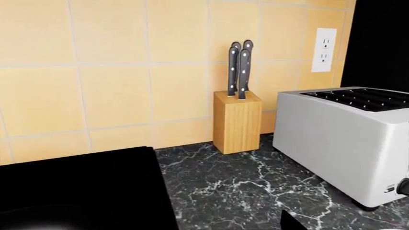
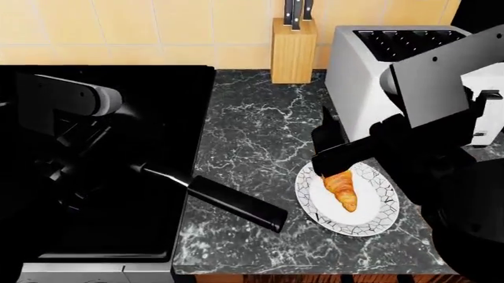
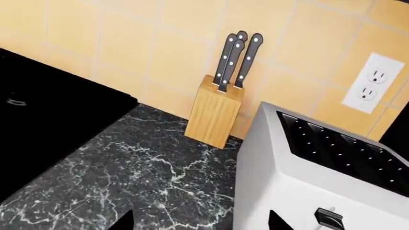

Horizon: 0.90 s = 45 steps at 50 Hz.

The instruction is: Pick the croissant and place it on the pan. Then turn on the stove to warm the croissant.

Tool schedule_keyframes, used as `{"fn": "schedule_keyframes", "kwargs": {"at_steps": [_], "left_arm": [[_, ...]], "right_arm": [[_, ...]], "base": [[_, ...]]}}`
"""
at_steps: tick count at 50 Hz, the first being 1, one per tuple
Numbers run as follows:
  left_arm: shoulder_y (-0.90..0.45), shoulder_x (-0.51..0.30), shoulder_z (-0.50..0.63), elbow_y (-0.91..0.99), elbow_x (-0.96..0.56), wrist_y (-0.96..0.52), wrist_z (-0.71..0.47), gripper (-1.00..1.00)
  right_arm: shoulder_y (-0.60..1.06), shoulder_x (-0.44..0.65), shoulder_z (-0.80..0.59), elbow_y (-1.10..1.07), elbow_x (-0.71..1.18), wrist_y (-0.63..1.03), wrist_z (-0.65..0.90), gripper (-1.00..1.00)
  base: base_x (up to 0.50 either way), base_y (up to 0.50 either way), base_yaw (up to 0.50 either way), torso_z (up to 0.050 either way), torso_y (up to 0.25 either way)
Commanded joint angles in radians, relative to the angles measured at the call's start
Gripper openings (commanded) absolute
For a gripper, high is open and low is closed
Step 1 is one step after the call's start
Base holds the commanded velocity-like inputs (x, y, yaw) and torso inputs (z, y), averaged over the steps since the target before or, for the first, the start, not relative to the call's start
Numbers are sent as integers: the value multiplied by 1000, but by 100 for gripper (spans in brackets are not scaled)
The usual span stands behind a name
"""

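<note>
The croissant (image 2: 343,190) lies on a white crackle-patterned plate (image 2: 370,219) on the dark marble counter. My right gripper (image 2: 327,154) hangs well above the counter and only blocks the head view of the croissant's far end. In the right wrist view its two fingertips (image 3: 124,223) stand wide apart with nothing between them, so it is open (image 3: 201,225). The black pan sits on the stove (image 2: 110,124). Its bowl is lost in the dark cooktop and its long handle (image 2: 236,203) points toward the plate. My left gripper (image 1: 204,226) is over the stove's right edge; one fingertip (image 1: 290,223) shows far to one side.
A white toaster (image 2: 370,71) stands behind the plate, close to my right arm. A wooden knife block (image 2: 293,50) stands against the tiled wall. A wall outlet (image 1: 324,49) is above the toaster. The counter's front edge (image 2: 315,272) is near the plate.
</note>
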Motion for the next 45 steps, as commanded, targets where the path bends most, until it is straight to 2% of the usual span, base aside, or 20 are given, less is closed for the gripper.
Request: {"fn": "schedule_keyframes", "kwargs": {"at_steps": [1,8,20,34,45], "left_arm": [[0,-5,17,-7,3,18,8,100],[5,-8,40,-31,23,47,22,100],[11,-13,71,-65,48,76,34,100],[2,-16,97,-97,60,100,51,100],[1,-17,101,-106,59,107,50,100]], "right_arm": [[33,25,-67,23,70,-8,56,100],[138,82,-241,159,303,-52,193,100],[288,99,-399,320,418,-26,216,100],[266,128,-446,377,490,-111,209,100],[198,128,-431,403,433,-130,143,100]], "base": [[0,0,0,0,0],[0,0,0,0,0],[0,0,0,0,0],[0,0,0,0,0],[0,0,0,0,0]]}}
